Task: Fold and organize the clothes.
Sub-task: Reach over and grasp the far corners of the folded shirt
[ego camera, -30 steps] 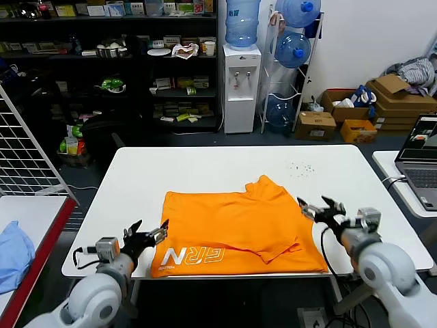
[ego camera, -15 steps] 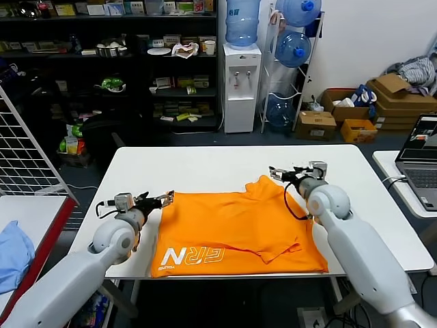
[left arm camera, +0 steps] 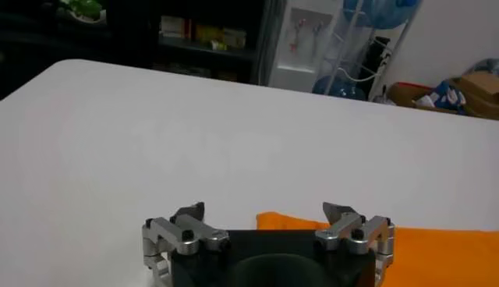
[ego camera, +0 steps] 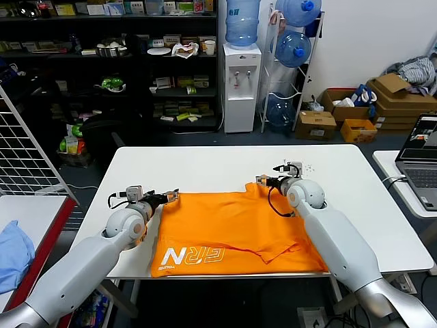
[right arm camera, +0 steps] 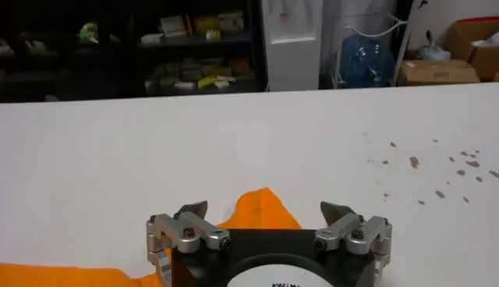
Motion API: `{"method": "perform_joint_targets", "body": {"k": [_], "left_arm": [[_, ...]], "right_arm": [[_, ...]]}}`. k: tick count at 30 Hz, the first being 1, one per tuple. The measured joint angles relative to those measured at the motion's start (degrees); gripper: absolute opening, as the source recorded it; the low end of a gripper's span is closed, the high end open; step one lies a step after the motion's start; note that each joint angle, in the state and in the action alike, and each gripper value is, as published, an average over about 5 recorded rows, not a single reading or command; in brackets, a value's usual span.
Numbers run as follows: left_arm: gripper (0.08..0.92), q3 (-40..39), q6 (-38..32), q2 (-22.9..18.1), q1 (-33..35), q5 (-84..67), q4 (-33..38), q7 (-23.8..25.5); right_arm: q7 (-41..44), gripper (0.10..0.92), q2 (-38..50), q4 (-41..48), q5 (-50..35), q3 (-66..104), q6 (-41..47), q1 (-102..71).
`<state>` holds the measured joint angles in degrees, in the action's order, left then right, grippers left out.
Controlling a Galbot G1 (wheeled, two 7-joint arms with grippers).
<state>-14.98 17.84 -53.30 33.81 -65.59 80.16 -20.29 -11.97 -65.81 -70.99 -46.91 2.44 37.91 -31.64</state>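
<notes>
Both arms now reaching far out over the white table, not pulled back near the front edge as a second ago. Left gripper moved up from the near corner to the far left corner of the orange T-shirt. Right gripper moved up and inward from the shirt's right side to the far tip of cloth near the top. Both a little farther in than half a second ago. Shirt lying in the same place as before, half folded in the middle of the table toward the front, white letters at the near left.

From the head view, jaws too small to judge well. From the left wrist view, left gripper with jaws spread wide, nothing between them, an orange corner of the T-shirt just below and to one side. From the right wrist view, right gripper also spread wide and holding nothing, the pointed orange tip right between the two fingers. Small dark specks on the table near that hand, clearer here than from the head.

Blue cloth on the side table at the left, seen only from the head.
</notes>
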Motion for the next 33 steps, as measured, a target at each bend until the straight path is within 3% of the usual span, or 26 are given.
{"method": "perform_joint_targets", "body": {"k": [6, 12, 33], "left_arm": [[0.921, -1.0, 0.4, -0.2, -0.3, -0.1, -0.4, -0.4], [0.895, -1.7, 0.5, -0.4, -0.4, 0.0, -0.5, -0.5], [0.303, -3.3, 0.6, -1.1, -0.8, 0.2, 0.0, -0.4]], "right_arm": [[0.0, 0.895, -0.2, 0.7, 0.0, -0.5, 1.0, 0.1], [-0.2, 0.736, -0.1, 0.8, -0.3, -0.7, 1.5, -0.1], [-0.4, 0.145, 0.5, -1.0, -2.5, -0.4, 1.0, -0.6]]}}
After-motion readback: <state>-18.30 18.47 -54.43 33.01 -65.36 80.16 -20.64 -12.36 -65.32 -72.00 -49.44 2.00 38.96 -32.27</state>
